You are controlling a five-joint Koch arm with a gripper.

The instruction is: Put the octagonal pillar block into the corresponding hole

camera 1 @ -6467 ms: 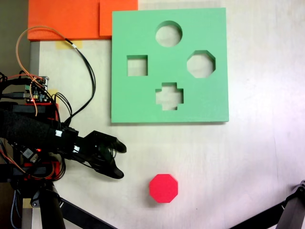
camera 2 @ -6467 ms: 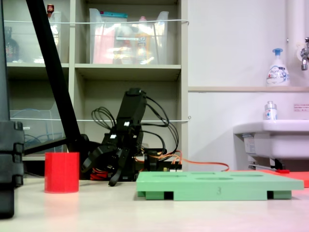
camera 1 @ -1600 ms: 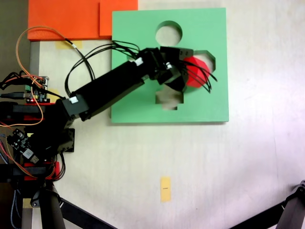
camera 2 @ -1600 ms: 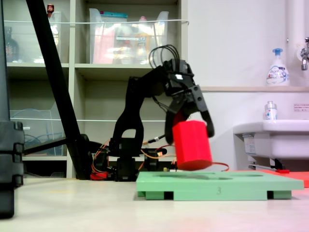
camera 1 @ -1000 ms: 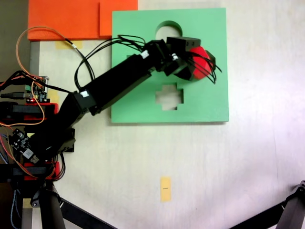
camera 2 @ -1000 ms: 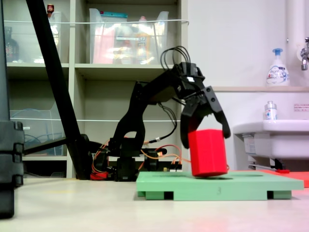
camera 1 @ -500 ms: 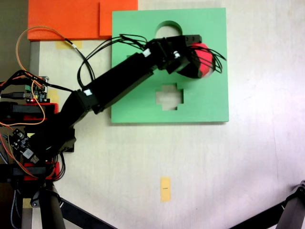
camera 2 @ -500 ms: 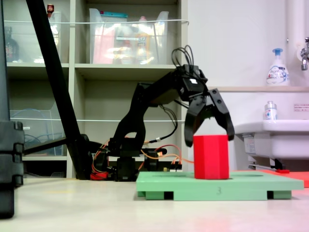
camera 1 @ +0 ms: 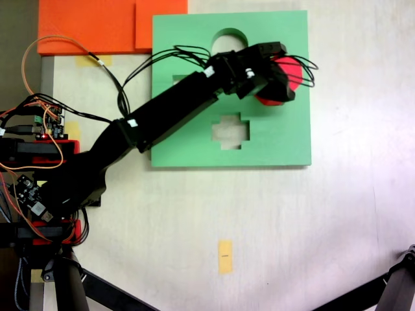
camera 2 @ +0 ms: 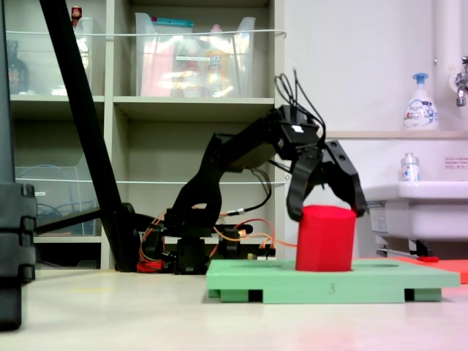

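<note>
The octagonal pillar block [camera 1: 290, 71] is bright red and stands on the right part of the square green foam board [camera 1: 285, 142]. In a fixed view from the side, the block [camera 2: 325, 245] rests with its base at the board's [camera 2: 365, 281] top surface and leans slightly right. My gripper [camera 2: 327, 214] straddles the block's top, with one fingertip against each upper side. From above, the gripper [camera 1: 280, 72] and the arm cover much of the block. The corresponding hole is hidden beneath the block and the gripper, so I cannot tell how deep the block sits.
A cross-shaped cutout [camera 1: 230, 131] and a round cutout [camera 1: 224, 37] lie left of the block, the round one partly under cables. Orange foam boards [camera 1: 97, 26] lie at the top left. A yellow tape mark [camera 1: 224, 256] is on the table. Circuit boards and wires [camera 1: 45, 123] sit at the left edge.
The gripper carried the red block right over the board and lowered it until its base rested there. In the last half second both shifted slightly right and the block tilted.
</note>
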